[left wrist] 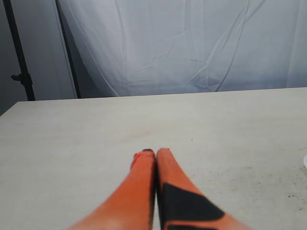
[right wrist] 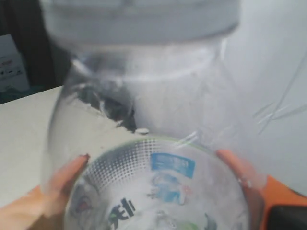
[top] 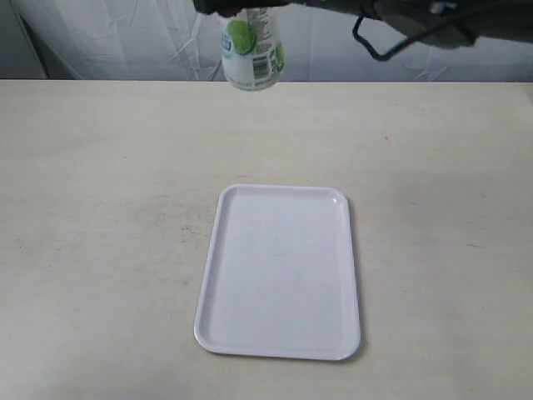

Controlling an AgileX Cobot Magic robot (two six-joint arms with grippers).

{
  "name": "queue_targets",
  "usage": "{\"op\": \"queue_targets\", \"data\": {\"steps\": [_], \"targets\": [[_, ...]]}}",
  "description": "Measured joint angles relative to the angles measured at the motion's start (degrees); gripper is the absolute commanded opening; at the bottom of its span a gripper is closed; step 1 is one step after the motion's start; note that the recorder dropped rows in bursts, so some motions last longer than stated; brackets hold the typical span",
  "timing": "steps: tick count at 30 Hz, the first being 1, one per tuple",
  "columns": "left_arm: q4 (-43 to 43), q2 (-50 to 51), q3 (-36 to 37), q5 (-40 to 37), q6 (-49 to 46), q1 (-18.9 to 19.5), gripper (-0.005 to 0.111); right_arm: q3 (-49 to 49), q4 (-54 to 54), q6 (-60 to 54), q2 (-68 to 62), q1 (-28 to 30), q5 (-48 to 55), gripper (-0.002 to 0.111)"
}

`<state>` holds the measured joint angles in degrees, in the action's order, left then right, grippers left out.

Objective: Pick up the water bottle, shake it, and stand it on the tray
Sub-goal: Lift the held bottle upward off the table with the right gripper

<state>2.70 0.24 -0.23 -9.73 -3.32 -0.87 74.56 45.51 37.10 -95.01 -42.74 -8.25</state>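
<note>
White curtain behind, pale table below. The right gripper pinches the water bottle aloft, well apart from the tray. Pickup done; shaking probably underway — standing not yet. Left gripper pressed together.

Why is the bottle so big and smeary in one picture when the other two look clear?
Right wrist view: the water bottle sits very close to the lens, so it fills the frame and blurs. Exterior view: even light, the tray sharp, hardly any shadow. Left wrist view: table crisp, the near fingers slightly soft.
</note>
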Motion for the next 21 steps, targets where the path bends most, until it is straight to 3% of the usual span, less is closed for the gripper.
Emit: {"op": "queue_targets", "data": {"steps": [11,21], "targets": [[0.00,0.00,0.00,0.00,0.00,0.00,0.002,-27.34,-5.14,1.45,3.45,-1.81,-7.44,-0.001],[0.00,0.00,0.00,0.00,0.00,0.00,0.002,-16.35,-6.33,-1.06,16.65,-1.85,-11.73,-0.001]]}}
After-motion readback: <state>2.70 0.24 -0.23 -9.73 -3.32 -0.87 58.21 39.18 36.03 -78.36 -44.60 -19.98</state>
